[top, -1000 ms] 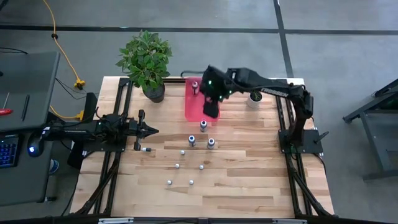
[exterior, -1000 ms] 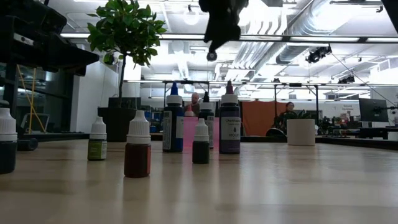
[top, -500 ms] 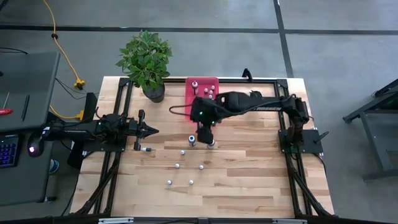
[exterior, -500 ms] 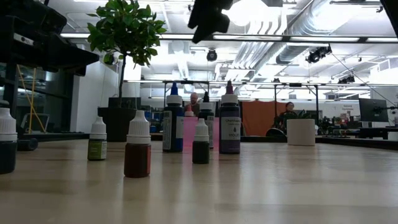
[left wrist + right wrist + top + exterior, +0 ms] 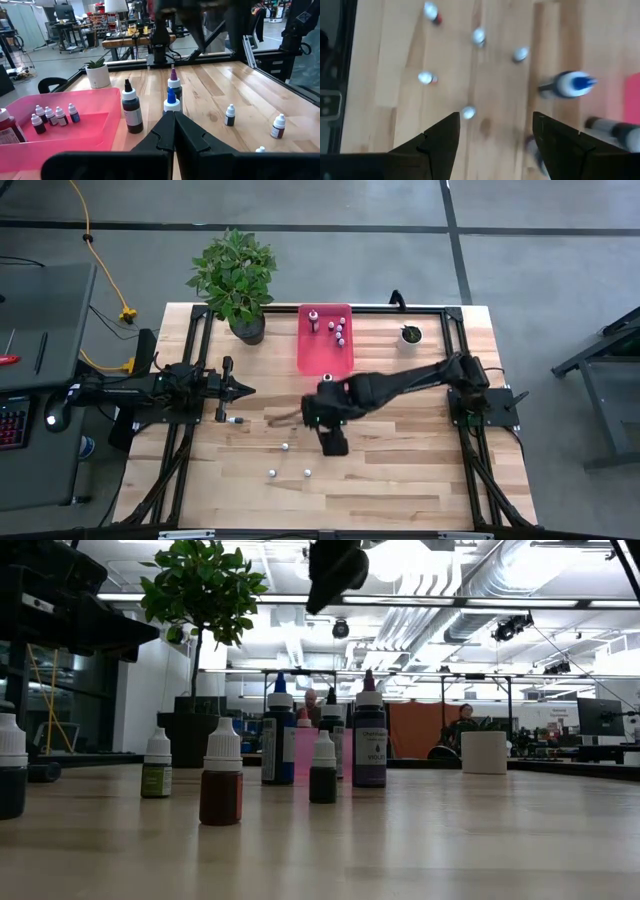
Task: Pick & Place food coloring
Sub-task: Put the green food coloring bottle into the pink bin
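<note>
"VIOLET" can be read on one bottle label. The right gripper (image 5: 495,135) is held above the middle of the table (image 5: 400,480), its jaws spread wide and empty over the loose food coloring bottles (image 5: 470,112). More bottles are seen in the pink tray (image 5: 312,352) at the far edge. The left gripper (image 5: 243,391) is parked at the left side, jaws pressed together on nothing.
</note>
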